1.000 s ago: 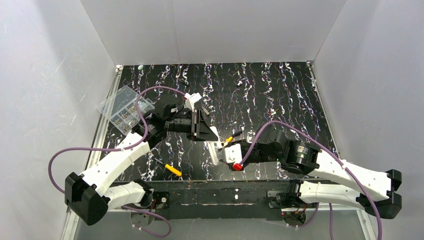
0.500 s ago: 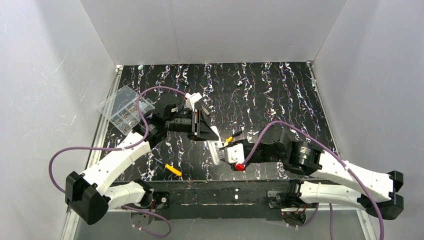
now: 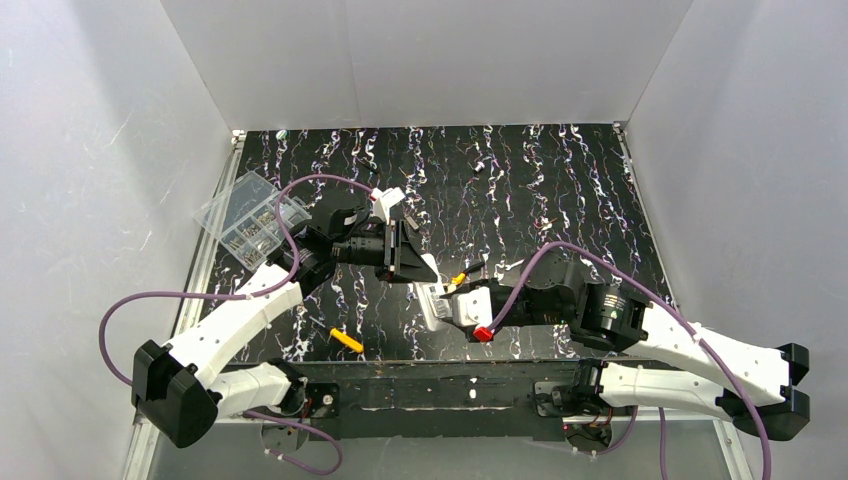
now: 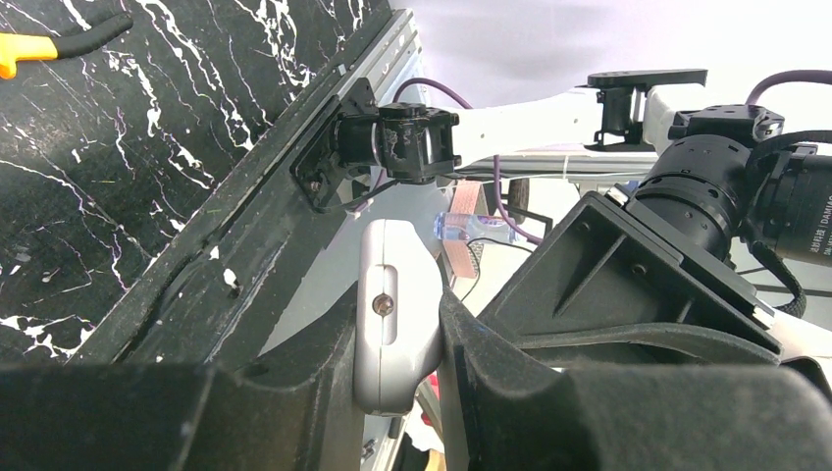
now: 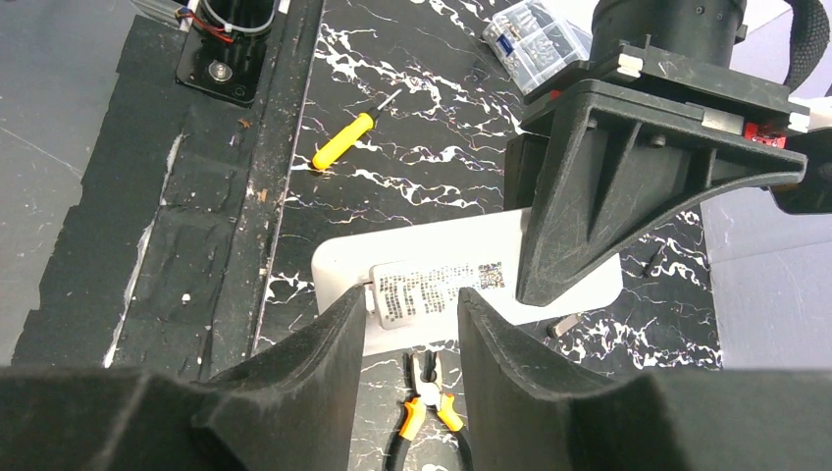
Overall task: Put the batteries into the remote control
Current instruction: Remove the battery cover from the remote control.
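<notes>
The remote control [image 3: 431,301] is a white oblong handset, held off the table with its labelled back [image 5: 432,287] toward the right wrist camera. My left gripper [image 3: 408,258] is shut on one end of it; in the left wrist view the remote's end [image 4: 390,285] sits pinched between the jaws of that gripper [image 4: 397,329]. My right gripper [image 3: 450,300] is open. In the right wrist view its fingertips [image 5: 412,304] straddle the labelled panel just above the remote [image 5: 343,265]. No red-orange batteries show in any view.
Yellow-and-black pliers [image 3: 464,273] lie on the table beneath the remote [image 5: 429,410]. A yellow-handled screwdriver [image 3: 346,340] lies near the front edge [image 5: 343,140]. A clear compartment box [image 3: 250,218] stands at the left edge [image 5: 538,39]. A black foam strip [image 3: 440,375] runs along the front.
My right arm has shifted slightly, its gripper settling a little closer over the remote's back. The left gripper has kept its hold on the remote and barely moved.
</notes>
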`<move>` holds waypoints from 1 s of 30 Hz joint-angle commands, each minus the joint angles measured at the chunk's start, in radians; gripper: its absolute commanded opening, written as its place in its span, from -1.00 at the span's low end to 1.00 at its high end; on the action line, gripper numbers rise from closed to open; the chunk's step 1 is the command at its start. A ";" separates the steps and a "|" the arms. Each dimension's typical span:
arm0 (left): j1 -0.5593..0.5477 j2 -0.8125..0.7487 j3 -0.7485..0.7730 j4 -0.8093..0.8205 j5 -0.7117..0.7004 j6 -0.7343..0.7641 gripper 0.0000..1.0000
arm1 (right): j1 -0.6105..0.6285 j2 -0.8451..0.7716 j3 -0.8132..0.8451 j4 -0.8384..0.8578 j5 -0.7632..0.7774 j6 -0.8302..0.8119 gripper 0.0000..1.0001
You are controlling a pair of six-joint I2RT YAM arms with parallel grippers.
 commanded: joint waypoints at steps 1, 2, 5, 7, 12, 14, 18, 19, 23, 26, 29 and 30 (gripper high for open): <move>-0.013 -0.003 -0.006 -0.004 0.107 -0.001 -1.00 | -0.008 -0.005 -0.008 0.111 0.056 -0.015 -0.06; -0.013 -0.002 -0.005 -0.002 0.106 -0.002 -1.00 | -0.008 -0.002 -0.008 0.105 0.051 -0.015 -0.04; -0.013 0.003 0.000 0.000 0.106 -0.004 -1.00 | -0.008 0.000 -0.011 0.084 0.025 -0.011 0.01; -0.013 0.004 0.000 0.001 0.106 -0.003 -1.00 | -0.008 -0.001 -0.010 0.075 0.009 -0.001 0.07; -0.013 0.009 -0.003 0.006 0.106 -0.003 -1.00 | -0.008 -0.018 -0.014 0.063 -0.020 0.026 0.24; -0.013 0.010 -0.006 0.008 0.105 -0.003 -1.00 | -0.008 -0.025 -0.014 0.063 -0.023 0.036 0.26; -0.013 0.011 -0.011 0.011 0.102 -0.004 -1.00 | -0.007 -0.039 -0.021 0.069 -0.004 0.042 0.27; -0.013 0.011 -0.011 0.011 0.101 -0.003 -1.00 | -0.008 -0.041 -0.020 0.070 -0.003 0.043 0.27; -0.013 0.011 -0.015 0.002 0.085 0.004 -1.00 | -0.008 -0.059 -0.027 0.103 0.012 0.076 0.27; -0.013 0.012 -0.020 0.000 0.068 0.006 -1.00 | -0.008 -0.077 -0.036 0.129 0.010 0.115 0.27; -0.013 0.021 -0.021 0.014 0.053 0.001 -1.00 | -0.008 -0.087 -0.051 0.148 -0.014 0.151 0.27; -0.013 0.026 -0.019 0.023 0.052 -0.004 -1.00 | -0.008 -0.086 -0.058 0.150 -0.023 0.159 0.27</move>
